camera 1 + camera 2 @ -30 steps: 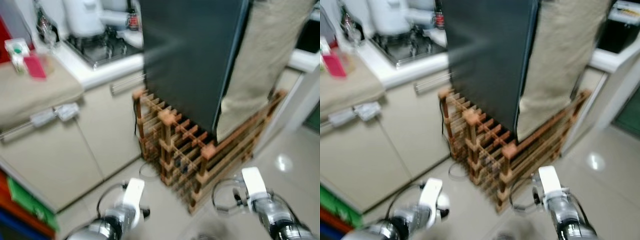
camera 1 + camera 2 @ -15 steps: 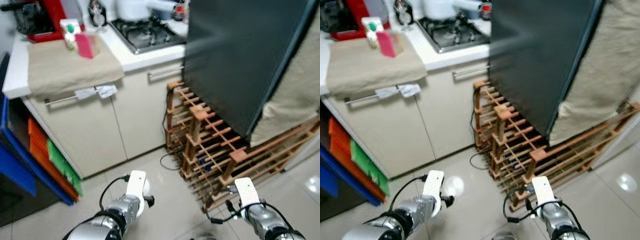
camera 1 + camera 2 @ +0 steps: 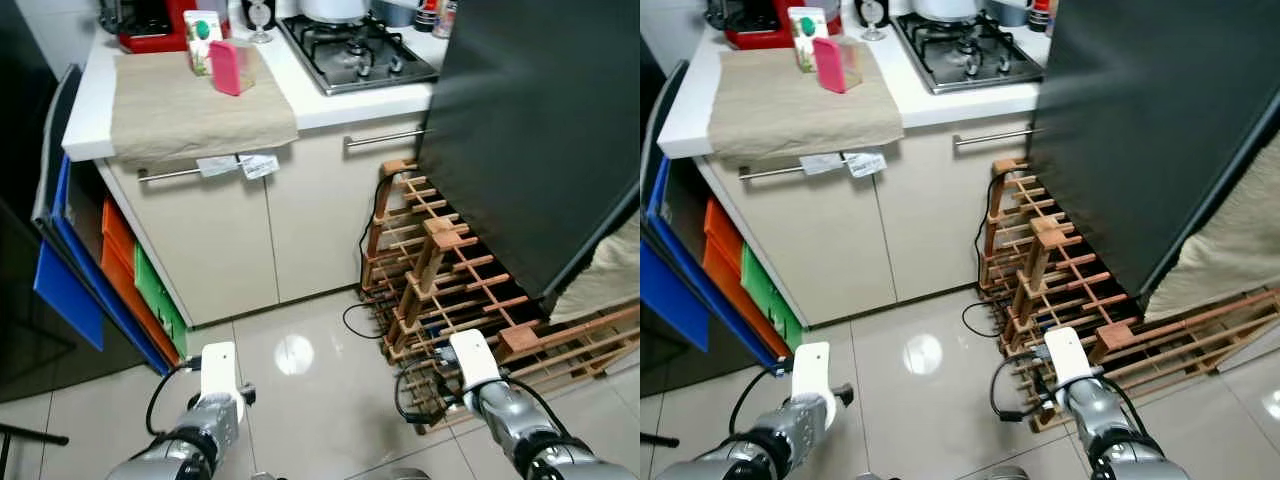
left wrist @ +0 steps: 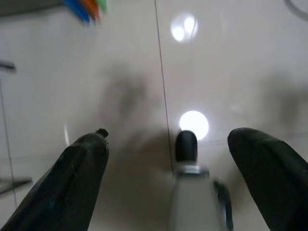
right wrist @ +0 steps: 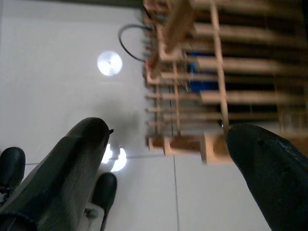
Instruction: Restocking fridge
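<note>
Left eye view: at two o'clock we see the tall dark-fronted fridge [image 3: 540,130] standing on a slatted wooden rack [image 3: 450,290]. At eleven o'clock, a green-and-white carton [image 3: 201,40] and a pink rectangular box [image 3: 228,68] wait on the white worktop [image 3: 300,95]; we judge both light, stiff and crushable, best pinched across flat sides.

Left wrist view: left pincer [image 4: 168,159] spread, empty, over glossy floor tiles [image 4: 216,57].

Right wrist view: right pincer [image 5: 168,154] spread, empty, beside the rack.

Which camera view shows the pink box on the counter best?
The left and right eye views alike: the pink box stands in plain sight there, on the beige cloth. It looks about the same size in both. The wrist views point at the floor.
</note>
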Robot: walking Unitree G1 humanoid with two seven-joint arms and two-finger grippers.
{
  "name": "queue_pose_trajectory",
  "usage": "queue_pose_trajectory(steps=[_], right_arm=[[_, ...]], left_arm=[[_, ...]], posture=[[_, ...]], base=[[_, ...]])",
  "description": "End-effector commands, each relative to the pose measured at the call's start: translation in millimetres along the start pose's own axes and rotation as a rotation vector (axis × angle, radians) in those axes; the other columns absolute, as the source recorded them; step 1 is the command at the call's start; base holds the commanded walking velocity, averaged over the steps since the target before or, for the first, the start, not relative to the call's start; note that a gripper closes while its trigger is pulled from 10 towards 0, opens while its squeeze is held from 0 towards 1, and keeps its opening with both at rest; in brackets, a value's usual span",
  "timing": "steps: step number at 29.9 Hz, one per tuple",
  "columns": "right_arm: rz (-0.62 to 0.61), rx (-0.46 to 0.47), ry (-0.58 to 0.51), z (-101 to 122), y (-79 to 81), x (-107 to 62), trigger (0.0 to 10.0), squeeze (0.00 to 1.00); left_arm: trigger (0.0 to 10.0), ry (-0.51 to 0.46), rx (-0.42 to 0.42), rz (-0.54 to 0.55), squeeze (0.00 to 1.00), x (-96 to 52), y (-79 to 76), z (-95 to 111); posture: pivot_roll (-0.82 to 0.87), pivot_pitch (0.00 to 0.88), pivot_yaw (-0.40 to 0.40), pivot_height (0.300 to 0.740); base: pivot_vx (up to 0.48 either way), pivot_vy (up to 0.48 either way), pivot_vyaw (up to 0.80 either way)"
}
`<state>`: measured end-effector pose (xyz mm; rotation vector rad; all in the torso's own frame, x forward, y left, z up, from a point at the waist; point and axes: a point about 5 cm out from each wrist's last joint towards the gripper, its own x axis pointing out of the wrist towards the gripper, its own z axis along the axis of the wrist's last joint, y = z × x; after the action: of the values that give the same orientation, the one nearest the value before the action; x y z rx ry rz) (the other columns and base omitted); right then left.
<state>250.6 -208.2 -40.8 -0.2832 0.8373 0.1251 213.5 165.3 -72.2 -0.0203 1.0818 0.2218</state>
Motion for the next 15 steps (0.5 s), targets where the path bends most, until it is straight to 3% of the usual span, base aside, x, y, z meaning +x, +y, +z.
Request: queue_pose_trajectory(steps=[1, 5, 6, 9, 11, 15], right_arm=[[-0.02, -0.014, 0.048, -5.2, -7.6, -1.3, 10.0, 0.0], [-0.024, -0.041, 0.07, -8.8, -11.1, -2.2, 10.0, 0.0], [-0.033, -0.068, 0.078, -8.0, -14.3, -2.5, 10.0, 0.0], [-0.03, -0.079, 0.078, -6.3, -14.0, -2.2, 10.0, 0.0], [-0.006, -0.074, 0.075, -4.9, -8.2, -1.1, 10.0, 0.0], [0.005, -0.032, 0.066, -3.9, 1.7, 0.5, 10.0, 0.0]], left_arm=[[10.0, 0.044, 0.08, -0.05, 0.0, 0.3, -0.5, -13.1], [10.0, 0.071, 0.094, -0.063, 0.0, 0.6, 3.0, -26.3], [10.0, 0.084, 0.082, -0.064, 0.0, 0.3, 3.1, -33.8], [10.0, 0.101, 0.045, -0.092, 0.0, -0.6, -1.6, -40.9], [10.0, 0.104, 0.063, -0.103, 0.0, -1.0, -3.9, -43.0], [10.0, 0.091, 0.029, -0.085, 0.0, -0.2, 1.1, -39.2]], posture=[[-0.15, 0.025, -0.045, 0.74], [-0.12, 0.029, -0.091, 0.74], [-0.09, 0.035, -0.134, 0.74], [-0.07, 0.034, -0.139, 0.74], [-0.06, 0.036, -0.135, 0.74], [-0.06, 0.038, -0.125, 0.74]], base=[[0.0, 0.0, 0.5], [0.0, 0.0, 0.0], [0.0, 0.0, 0.0], [0.0, 0.0, 0.0], [0.0, 0.0, 0.0], [0.0, 0.0, 0.0]])
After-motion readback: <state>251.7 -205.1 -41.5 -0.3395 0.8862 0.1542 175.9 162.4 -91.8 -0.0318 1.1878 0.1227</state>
